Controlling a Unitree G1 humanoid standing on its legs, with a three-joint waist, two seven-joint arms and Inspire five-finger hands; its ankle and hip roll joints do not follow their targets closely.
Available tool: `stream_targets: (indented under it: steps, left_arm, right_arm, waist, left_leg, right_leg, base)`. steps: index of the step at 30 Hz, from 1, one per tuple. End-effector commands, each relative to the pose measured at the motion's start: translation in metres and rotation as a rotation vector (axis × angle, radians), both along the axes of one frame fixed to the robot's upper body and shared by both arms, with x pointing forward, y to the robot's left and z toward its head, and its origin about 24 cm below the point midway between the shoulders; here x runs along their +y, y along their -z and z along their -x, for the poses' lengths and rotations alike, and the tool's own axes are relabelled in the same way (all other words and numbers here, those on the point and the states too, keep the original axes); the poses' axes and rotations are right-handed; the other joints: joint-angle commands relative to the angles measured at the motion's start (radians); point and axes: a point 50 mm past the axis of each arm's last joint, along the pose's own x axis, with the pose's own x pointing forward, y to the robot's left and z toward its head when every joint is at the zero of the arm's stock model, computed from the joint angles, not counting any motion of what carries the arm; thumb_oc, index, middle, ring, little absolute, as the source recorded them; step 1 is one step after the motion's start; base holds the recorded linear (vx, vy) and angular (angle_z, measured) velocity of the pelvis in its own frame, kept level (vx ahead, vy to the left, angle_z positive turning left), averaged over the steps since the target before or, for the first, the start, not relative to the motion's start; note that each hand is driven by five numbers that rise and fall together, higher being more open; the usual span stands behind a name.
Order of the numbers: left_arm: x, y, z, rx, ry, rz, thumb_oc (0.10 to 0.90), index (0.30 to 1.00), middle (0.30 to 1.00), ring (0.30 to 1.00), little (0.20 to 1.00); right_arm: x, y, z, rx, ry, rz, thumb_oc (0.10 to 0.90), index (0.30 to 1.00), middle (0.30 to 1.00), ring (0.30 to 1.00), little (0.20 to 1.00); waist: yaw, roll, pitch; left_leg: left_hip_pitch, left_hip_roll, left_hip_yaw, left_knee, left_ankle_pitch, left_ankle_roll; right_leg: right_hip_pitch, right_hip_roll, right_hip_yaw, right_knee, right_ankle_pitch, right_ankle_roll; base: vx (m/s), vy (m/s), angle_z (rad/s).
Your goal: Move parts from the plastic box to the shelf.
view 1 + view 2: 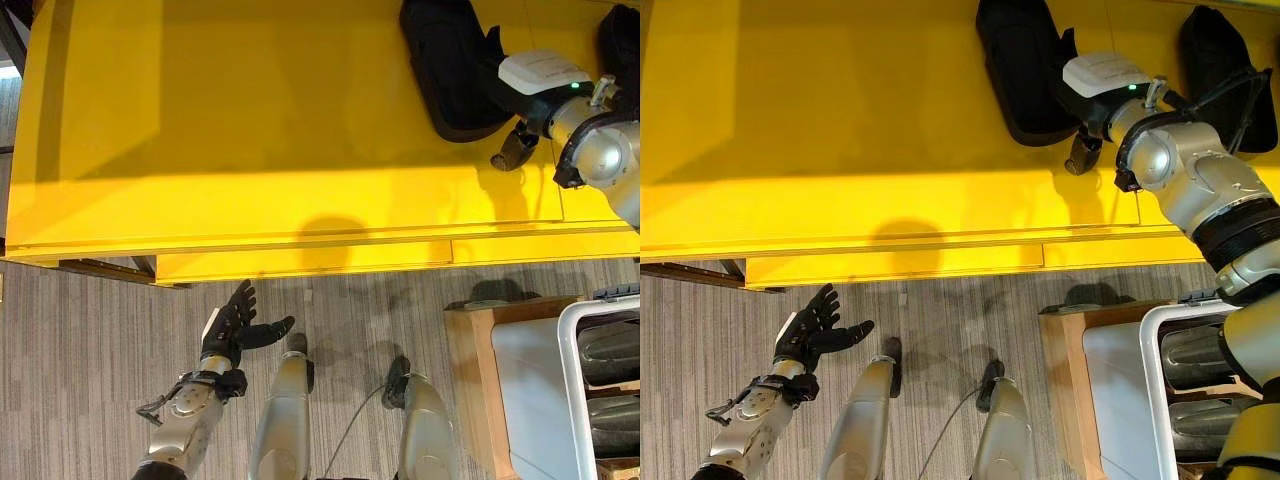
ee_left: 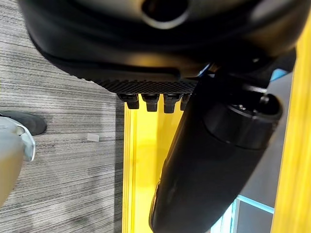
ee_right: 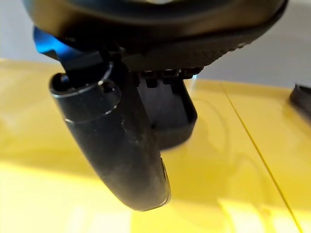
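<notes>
I count two black moulded plastic parts (image 1: pixel 1022 70) on the flat yellow shelf (image 1: pixel 840 130), right hand (image 1: pixel 1080 150) resting against one, grip unclear, left hand (image 1: pixel 810 330) wide open below the shelf.

You see a floor (image 1: pixel 90 340) covered with grey carpet that has fine stripes, running under the front edge of the furniture. On it, near the yellow edge, lies a small pale scrap (image 1: pixel 308 296). At the far left, a dark frame (image 1: pixel 100 270) shows below the yellow surface. The light falls unevenly: you find a brighter yellow band along the front, and a darker, shaded area further back. At the right stands a light wooden stand (image 1: pixel 470 380) on the carpet.
</notes>
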Motion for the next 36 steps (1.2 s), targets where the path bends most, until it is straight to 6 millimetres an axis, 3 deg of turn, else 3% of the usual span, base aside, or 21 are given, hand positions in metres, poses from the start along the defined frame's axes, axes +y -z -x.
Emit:
stream_targets:
  steps: [1, 2, 8, 16, 26, 36]
  left_arm:
    - [0.000, -0.032, -0.003, -0.177, 0.027, -0.006, 0.900, 1.000, 1.000, 1.000, 1.000]
    - [-0.002, -0.031, -0.003, -0.174, 0.030, -0.005, 0.900, 1.000, 1.000, 1.000, 1.000]
    - [-0.001, -0.030, -0.003, -0.172, 0.026, -0.005, 0.900, 1.000, 1.000, 1.000, 1.000]
    - [-0.003, -0.028, -0.003, -0.169, 0.023, 0.004, 0.900, 1.000, 1.000, 1.000, 1.000]
    - [-0.002, -0.028, -0.004, -0.168, 0.011, 0.001, 0.900, 1.000, 1.000, 1.000, 1.000]
    - [0.000, -0.028, -0.004, -0.169, 0.003, 0.000, 0.900, 1.000, 1.000, 1.000, 1.000]
  right_arm:
    - [-0.012, -0.054, 0.013, -0.207, 0.035, -0.036, 0.900, 1.000, 1.000, 1.000, 1.000]
    - [-0.012, -0.039, 0.009, -0.165, 0.037, -0.049, 0.900, 1.000, 1.000, 1.000, 1.000]
    - [-0.025, -0.016, 0.008, -0.114, 0.072, -0.072, 0.900, 1.000, 1.000, 1.000, 1.000]
    - [-0.023, 0.002, 0.009, -0.069, 0.036, -0.099, 0.900, 1.000, 1.000, 1.000, 1.000]
    - [-0.015, 0.014, 0.017, -0.069, -0.071, -0.336, 0.900, 1.000, 1.000, 1.000, 1.000]
    - [-0.023, 0.019, 0.022, -0.065, -0.065, -0.376, 0.900, 1.000, 1.000, 1.000, 1.000]
  waist:
    - [0.018, -0.001, -0.063]
    - [0.020, 0.001, -0.058]
    - [0.025, 0.002, -0.056]
    - [0.019, 0.001, -0.055]
    - [0.007, -0.003, -0.061]
    - [0.003, -0.011, -0.059]
  left_leg:
    - [0.031, 0.055, -0.089, 0.009, -0.059, -0.048]
    - [0.027, 0.053, -0.091, 0.015, -0.059, -0.046]
    - [0.021, 0.053, -0.097, 0.012, -0.055, -0.046]
    - [0.023, 0.054, -0.094, 0.014, -0.057, -0.045]
    - [0.024, 0.056, -0.092, 0.020, -0.065, -0.041]
    - [0.026, 0.056, -0.089, 0.021, -0.070, -0.039]
  right_leg:
    - [-0.043, 0.018, 0.032, 0.033, 0.027, -0.025]
    - [-0.044, 0.018, 0.030, 0.035, 0.028, -0.026]
    - [-0.044, 0.017, 0.026, 0.026, 0.034, -0.025]
    - [-0.043, 0.020, 0.032, 0.025, 0.034, -0.024]
    - [-0.039, 0.018, 0.034, 0.025, 0.033, -0.020]
    - [-0.036, 0.016, 0.034, 0.023, 0.033, -0.017]
  base:
    - [-0.03, -0.005, 0.00]
    - [-0.04, -0.002, 0.00]
    - [-0.02, -0.001, 0.02]
    - [0.00, -0.001, 0.01]
    - [0.00, 0.000, 0.00]
    - [0.00, 0.000, 0.00]
